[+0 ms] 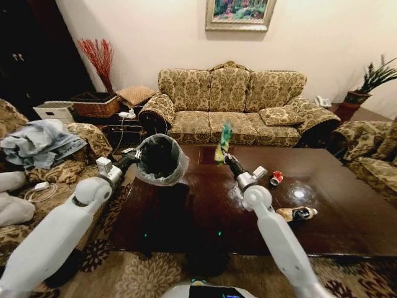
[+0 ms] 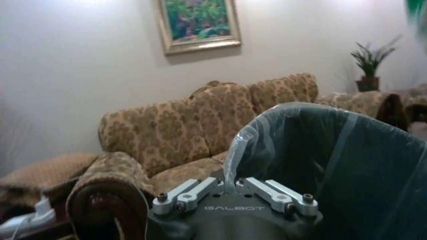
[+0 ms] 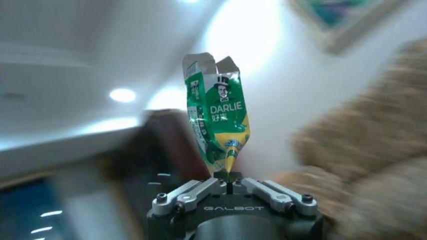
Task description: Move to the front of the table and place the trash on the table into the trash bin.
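While the left gripper (image 1: 131, 153) holds the trash bin (image 1: 160, 159) lifted over the near-left part of the table (image 1: 186, 205), its fingers are pressed together on the bin's rim and grey liner, as the left wrist view (image 2: 233, 192) confirms. From the table's centre inlay the bin lies at about 9 o'clock.

Right gripper (image 1: 228, 159): fingers pinched on the lower tip of the green-yellow wrapper tube (image 1: 223, 143), which stands upright above the jaws (image 3: 220, 125). The tube is to the right of the bin mouth, at about 3 o'clock from it, apart from the rim.

Remaining on the table: crushed red can (image 1: 276, 178) at about 3 o'clock of the inlay; tan bottle (image 1: 296, 213) at about 4 o'clock, near the front edge.

Probable faults:
- The pinch covers only the tube's tip; a quick swing could let the tube pivot or slip out.
- Release short of the rim would drop the tube onto the table or floor.
- The bin hangs by rim and liner; a liner slip could tilt it
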{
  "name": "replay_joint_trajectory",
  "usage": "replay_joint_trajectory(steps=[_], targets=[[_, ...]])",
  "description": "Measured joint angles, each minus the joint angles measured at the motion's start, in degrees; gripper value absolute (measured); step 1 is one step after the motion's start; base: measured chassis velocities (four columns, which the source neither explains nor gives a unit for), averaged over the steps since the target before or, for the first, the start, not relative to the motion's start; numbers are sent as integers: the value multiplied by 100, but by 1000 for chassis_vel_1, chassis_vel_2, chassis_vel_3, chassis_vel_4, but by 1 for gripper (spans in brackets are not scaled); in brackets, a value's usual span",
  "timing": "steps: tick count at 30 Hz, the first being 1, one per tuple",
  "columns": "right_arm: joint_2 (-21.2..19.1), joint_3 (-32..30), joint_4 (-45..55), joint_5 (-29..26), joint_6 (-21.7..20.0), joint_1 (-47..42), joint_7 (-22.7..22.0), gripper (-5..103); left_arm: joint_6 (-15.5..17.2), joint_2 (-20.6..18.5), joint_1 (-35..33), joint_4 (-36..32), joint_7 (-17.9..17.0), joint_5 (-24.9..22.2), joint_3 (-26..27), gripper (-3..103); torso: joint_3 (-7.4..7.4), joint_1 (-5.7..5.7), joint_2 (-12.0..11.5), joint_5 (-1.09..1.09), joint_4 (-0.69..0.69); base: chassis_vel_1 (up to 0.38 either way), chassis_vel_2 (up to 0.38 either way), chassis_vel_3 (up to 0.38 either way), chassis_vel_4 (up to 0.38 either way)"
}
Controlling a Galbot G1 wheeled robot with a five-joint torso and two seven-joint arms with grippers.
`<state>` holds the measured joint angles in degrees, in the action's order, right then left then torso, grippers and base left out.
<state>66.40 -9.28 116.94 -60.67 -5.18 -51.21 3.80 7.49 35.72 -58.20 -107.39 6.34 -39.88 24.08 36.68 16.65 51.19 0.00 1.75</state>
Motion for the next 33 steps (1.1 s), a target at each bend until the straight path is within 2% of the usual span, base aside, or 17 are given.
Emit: replay_joint_trajectory(steps=[1,5,7,10,17,20,21,24,25,26,27,29,30,32,33], targets=[[0,0,0,0,0,0,0,0,0,0,0,0,0,0,0,3,0,0,0,0,0,0,0,0,0],[-260,552,620,115,214,392,548,0,89,-359,59,-193,38,-77,-199,3,0,0,0,-1,1,0,0,0,0],[-304,684,671,110,244,490,664,0,103,-434,64,-235,53,-96,-239,3,0,0,0,-1,1,0,0,0,0],[-332,1063,492,219,400,828,997,0,129,-602,105,-340,96,-145,-376,3,0,0,0,0,0,0,0,0,0],[-236,1357,39,676,588,983,1227,0,190,-616,-17,-525,95,-171,-353,3,1,2,0,-1,0,0,0,0,0],[-232,1373,-94,795,588,940,1268,10,192,-636,-190,-627,94,-171,-259,3,1,1,0,0,0,0,0,0,0],[-232,1380,-137,814,581,926,1282,10,193,-636,-234,-655,94,-171,-232,3,1,1,0,0,1,0,0,0,0],[-218,1410,-240,851,568,915,1308,27,201,-631,-283,-697,98,-172,-192,3,1,1,0,0,0,0,0,0,0],[-218,1410,-240,851,568,915,1308,27,201,-631,-283,-697,98,-172,-192,3,1,1,0,0,0,0,0,0,0],[-213,1419,-254,853,565,914,1308,32,204,-630,-286,-699,99,-173,-189,3,1,1,0,0,0,0,0,0,0],[-204,1429,-263,853,561,913,1308,32,206,-629,-289,-701,99,-175,-187,3,1,1,0,0,0,0,0,0,0],[-184,1445,-289,867,553,896,1307,43,207,-608,-301,-704,109,-185,-166,3,1,1,0,0,0,0,0,0,0],[-184,1445,-289,867,553,896,1307,43,207,-608,-301,-704,109,-185,-166,3,1,1,0,0,0,0,0,0,0],[-164,1416,-304,900,550,858,1335,54,206,-574,-348,-696,116,-184,-121,3,1,1,0,0,0,0,0,0,0],[-164,1416,-304,900,550,858,1335,54,206,-574,-348,-696,116,-184,-121,3,1,1,0,0,0,0,0,0,0]])
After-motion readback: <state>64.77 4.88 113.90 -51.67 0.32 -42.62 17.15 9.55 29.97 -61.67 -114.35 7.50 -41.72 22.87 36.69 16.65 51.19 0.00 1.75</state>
